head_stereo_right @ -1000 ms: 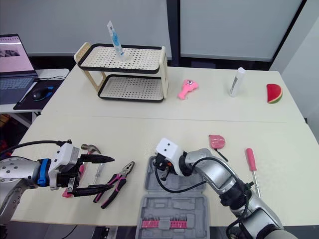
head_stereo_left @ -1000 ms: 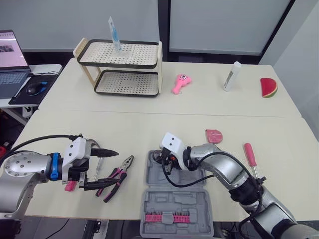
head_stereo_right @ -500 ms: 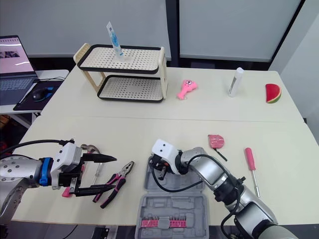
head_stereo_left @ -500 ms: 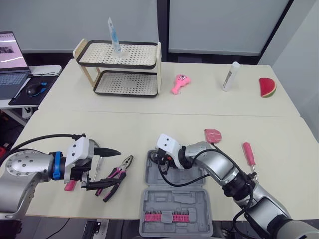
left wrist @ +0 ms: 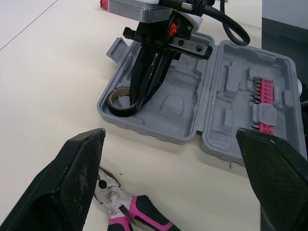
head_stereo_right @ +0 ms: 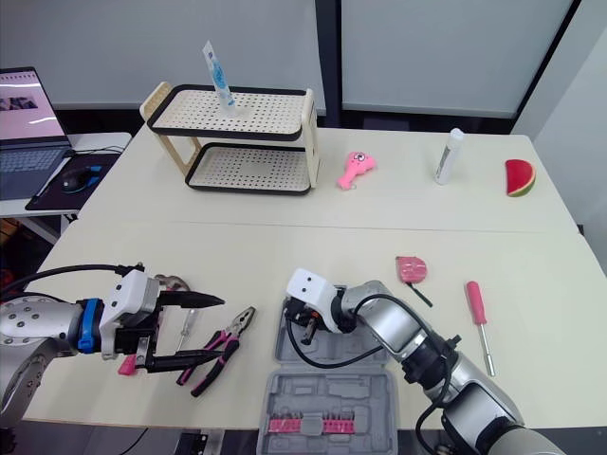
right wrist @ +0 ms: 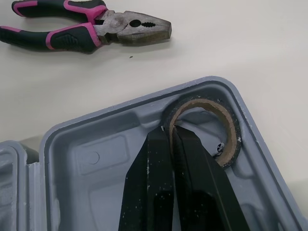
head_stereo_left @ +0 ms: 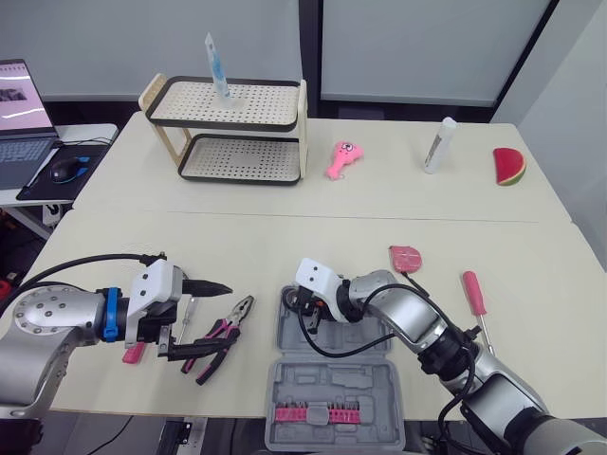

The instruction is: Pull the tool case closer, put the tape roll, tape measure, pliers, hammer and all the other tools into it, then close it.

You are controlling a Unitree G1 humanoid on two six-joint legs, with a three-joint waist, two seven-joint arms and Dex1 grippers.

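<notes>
Pinching roll [right wrist: 204, 102] narrowly with right pincer [right wrist: 168, 131] in case [head_stereo_left: 332, 384] corner; hovering left pincer [head_stereo_right: 218, 328] wide over pliers [right wrist: 96, 29] on counter [head_stereo_left: 285, 246]. Risks dragging roll out on retreat, through clinging adhesive.

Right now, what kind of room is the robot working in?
Probably an office or lab workroom, not a home. A laptop and a mouse sit on a side desk, plain pale tables are pushed together, and a grey tool case lies open on one.
</notes>
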